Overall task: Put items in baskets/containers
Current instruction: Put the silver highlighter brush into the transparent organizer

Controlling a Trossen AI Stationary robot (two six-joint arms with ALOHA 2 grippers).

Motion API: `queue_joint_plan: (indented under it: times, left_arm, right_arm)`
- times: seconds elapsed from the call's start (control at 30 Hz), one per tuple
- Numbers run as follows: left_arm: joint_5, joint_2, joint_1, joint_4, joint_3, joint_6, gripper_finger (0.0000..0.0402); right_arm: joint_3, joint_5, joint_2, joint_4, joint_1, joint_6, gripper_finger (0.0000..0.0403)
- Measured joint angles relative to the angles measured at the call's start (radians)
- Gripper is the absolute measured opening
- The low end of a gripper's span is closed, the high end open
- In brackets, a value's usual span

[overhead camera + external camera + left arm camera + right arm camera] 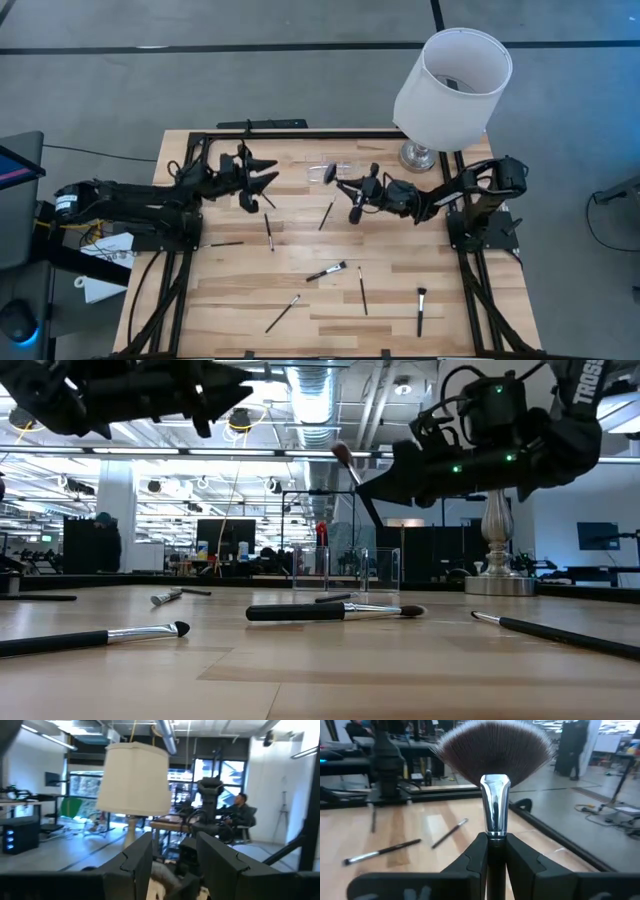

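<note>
Holding one fan brush [495, 760] clamped by its dark handle in the right gripper [496, 847], bristles fanned out past the fingertips, lifted clear of the table [240, 300]. Hanging just short of the clear organizer [335, 170], which sits beyond the fingertips away from the lamp [450, 85]; nothing readable inside it, so apparently no brush delivered yet, though see-through walls make that hard to judge. Lying loose on the wood on the near side of that claw: a brush [326, 213] just beside it, another [268, 231] toward the left arm, and several well apart nearer the front edge, among them a flat-headed one [420, 310]. Waiting aloft across from it, left gripper [262, 181], fingers spread and empty. Judging overall: barely begun, first drop pending, about seven more to fetch.
</note>
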Motion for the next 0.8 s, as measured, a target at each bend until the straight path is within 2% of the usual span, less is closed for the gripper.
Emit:
queue_joint_plan:
  times: [0.13,0.4,0.8]
  left_arm:
    - [0.007,0.0,0.033,-0.017,0.0,0.0,0.0149]
    - [0.007,0.003,0.038,-0.013,0.0,-0.001,0.0149]
    - [-0.019,0.109,0.007,0.009,0.0,-0.031,0.0149]
  right_arm:
    - [0.0,-0.01,0.0,0.032,-0.062,-0.023,0.0046]
    - [0.0,-0.198,0.003,0.075,-0.213,0.018,0.0047]
    - [0.0,-0.21,0.003,0.094,-0.323,0.04,0.0047]
